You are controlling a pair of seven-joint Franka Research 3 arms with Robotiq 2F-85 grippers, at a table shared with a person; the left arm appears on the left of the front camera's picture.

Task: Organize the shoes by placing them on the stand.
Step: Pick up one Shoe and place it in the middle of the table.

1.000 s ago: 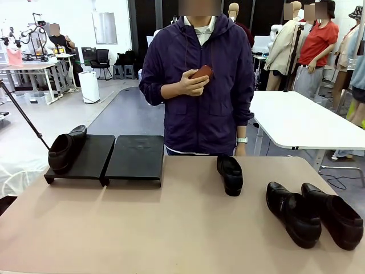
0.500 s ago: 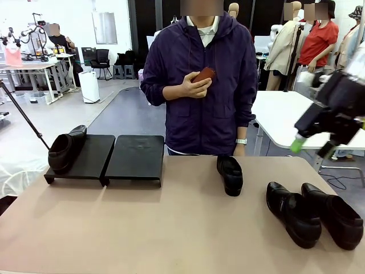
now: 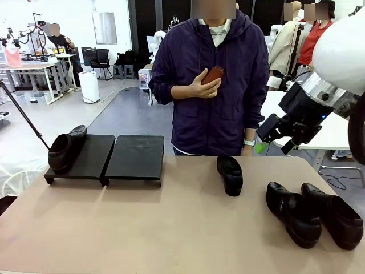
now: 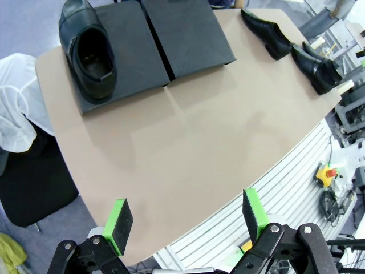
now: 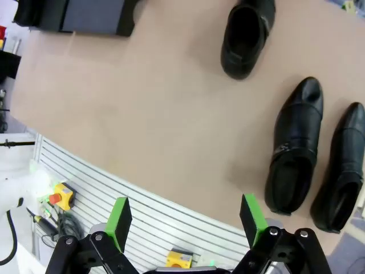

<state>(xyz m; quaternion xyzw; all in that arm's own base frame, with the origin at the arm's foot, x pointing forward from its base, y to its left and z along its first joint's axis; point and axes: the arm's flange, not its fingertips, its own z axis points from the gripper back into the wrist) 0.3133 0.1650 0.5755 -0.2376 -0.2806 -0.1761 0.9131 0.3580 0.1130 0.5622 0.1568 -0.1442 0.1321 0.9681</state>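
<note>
One black shoe [image 3: 65, 149] rests on the left platform of the stand [image 3: 88, 162]; the right platform [image 3: 136, 157] is bare. Another shoe [image 3: 230, 174] lies mid-table, and a pair [image 3: 293, 214] [image 3: 332, 214] lies at the right. My right gripper [image 3: 272, 145] hangs open, high above the table's far right. Its wrist view has the open gripper [image 5: 185, 220] over the mid-table shoe [image 5: 246, 37] and the pair [image 5: 295, 148] [image 5: 342, 168]. My left gripper [image 4: 185, 220] is open, high over the table's near-left edge, looking at the shoe on the stand [image 4: 88, 48].
A person stands at the far side, holding a small reddish-brown brush [image 3: 214, 75] at chest height. The tan tabletop [image 3: 171, 228] is bare between the stand and the shoes. A white table [image 3: 336, 131] stands behind at the right.
My right arm has swung in from the right and moved leftward above the table's far right. The person has shifted slightly to the right. The shoes have not moved.
</note>
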